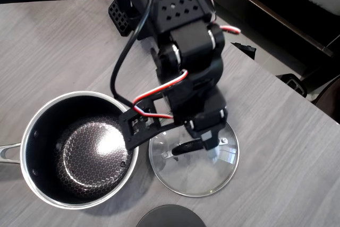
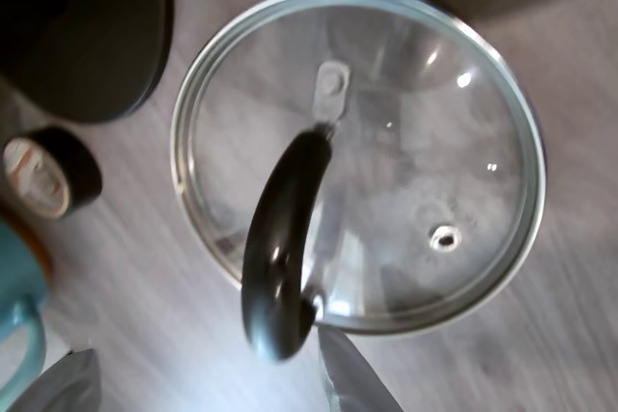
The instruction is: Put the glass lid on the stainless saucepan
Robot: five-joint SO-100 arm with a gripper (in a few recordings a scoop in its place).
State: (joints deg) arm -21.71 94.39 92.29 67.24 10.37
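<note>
Glass lid is lying flat on the table just right of the stainless saucepan, so nothing's placed yet. Gripper sits over the lid's black handle, fingers look spread around it, not clamped; grabbing, lifting and setting it on the pan are all left.

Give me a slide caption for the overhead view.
Black robot hand poised at the black bar handle of the round glass lid, beside the open stainless saucepan.

Black arm, red-and-white cables

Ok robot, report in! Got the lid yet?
Gripper down over lid handle, grip unclear. Lid flat on table, beside pan. Pan open, nothing blocking.
</note>
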